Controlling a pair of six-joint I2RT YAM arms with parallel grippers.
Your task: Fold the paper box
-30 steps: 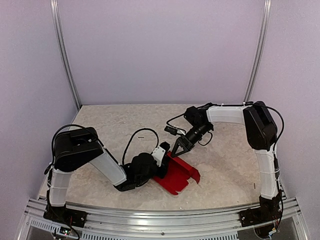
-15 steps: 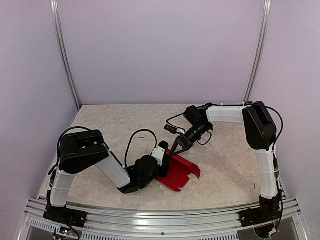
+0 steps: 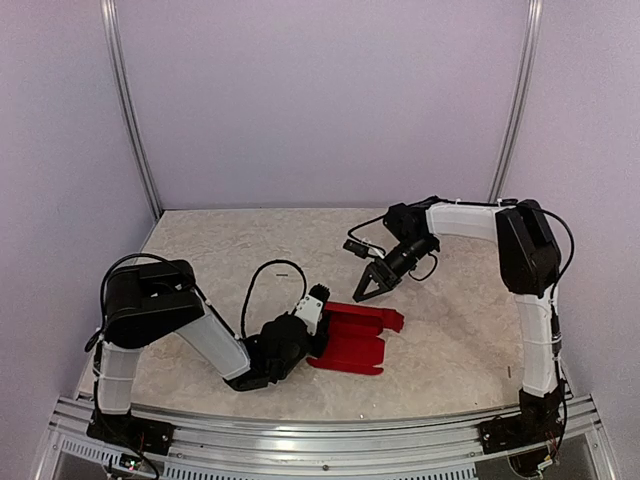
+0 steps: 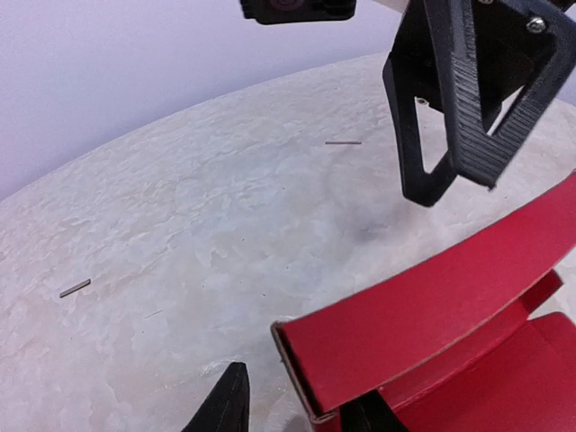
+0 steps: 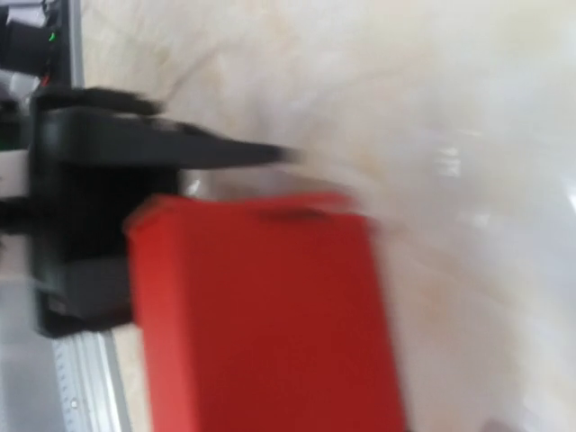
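The paper box (image 3: 352, 345) is bright red card, partly folded, lying on the table in front of the left arm, with one long panel raised along its far side. My left gripper (image 3: 318, 318) is at its left end. In the left wrist view the box's (image 4: 423, 315) corner sits between the spread fingers (image 4: 229, 405), and the left finger stands off the card. My right gripper (image 3: 372, 287) hangs open just beyond the box and does not touch it; it also shows as a right gripper (image 4: 450, 135) above the raised panel. The right wrist view is blurred, showing the box (image 5: 261, 315).
The marbled tabletop (image 3: 220, 250) is ringed by pale walls and two metal posts (image 3: 130, 110). An aluminium rail (image 3: 320, 440) runs along the near edge. A black cable (image 3: 270, 275) loops over the left arm.
The left gripper has opened and let go of the box's edge. The right gripper has drawn back up and to the right, off the box. The box now lies flatter and turned.
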